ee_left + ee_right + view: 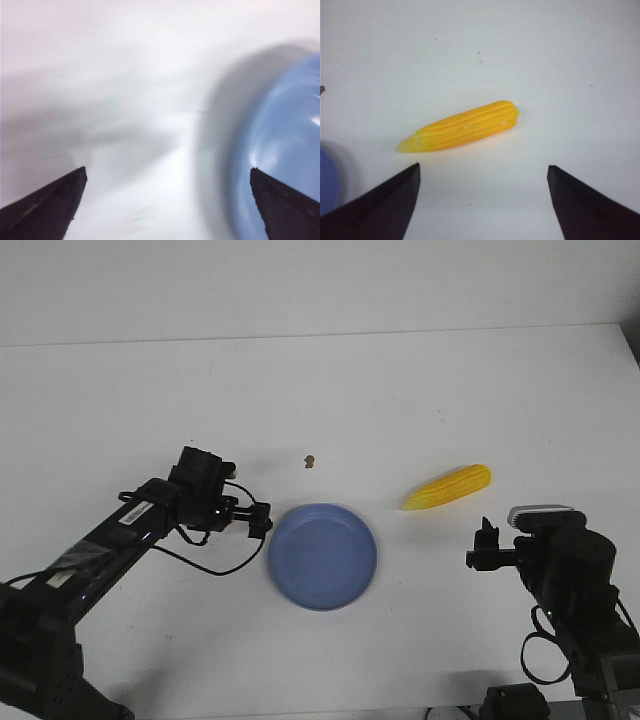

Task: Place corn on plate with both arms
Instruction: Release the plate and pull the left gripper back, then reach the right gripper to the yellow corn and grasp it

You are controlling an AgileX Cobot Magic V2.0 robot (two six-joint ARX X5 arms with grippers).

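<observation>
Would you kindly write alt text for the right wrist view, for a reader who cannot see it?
A yellow corn cob lies untouched on a white table, beyond the right gripper, whose black jaws stand wide open. A sliver of blue plate shows at the edge.

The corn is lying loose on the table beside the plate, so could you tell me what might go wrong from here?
1. The corn is round and tapered; the open right hand could roll or squirt it away on closing.
2. Its pointed end faces the plate, so a nudge might push it against the rim.
3. The open left hand is very near the plate and could bump it.
</observation>
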